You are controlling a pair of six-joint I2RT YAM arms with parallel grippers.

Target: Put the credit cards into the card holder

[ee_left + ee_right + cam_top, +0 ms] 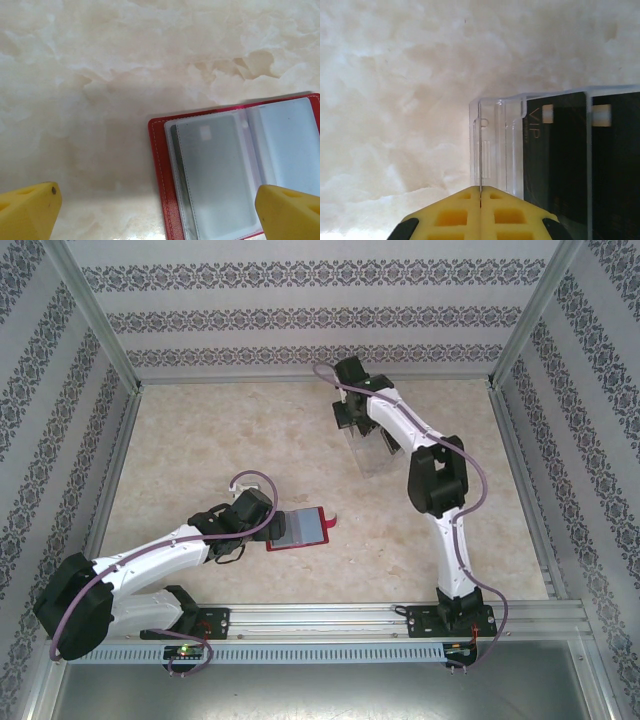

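Presently left gripper (157, 202) is hovering agape, empty, over card holder (159, 165); right gripper (480, 194) is reaching eleven o'clock, clamped shut at clear stand (496, 145).

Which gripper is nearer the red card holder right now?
Left. The left gripper hovers over one end of the card holder; the right gripper is well away across the table, at the clear stand.

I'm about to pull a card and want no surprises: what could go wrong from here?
1. The right gripper is shut on a thin card at the stand, beside the other black cards. Lifting now may catch the card on the stand.
2. The left gripper is open over the red wallet, which lies unheld. It could slide when a card is pushed in.
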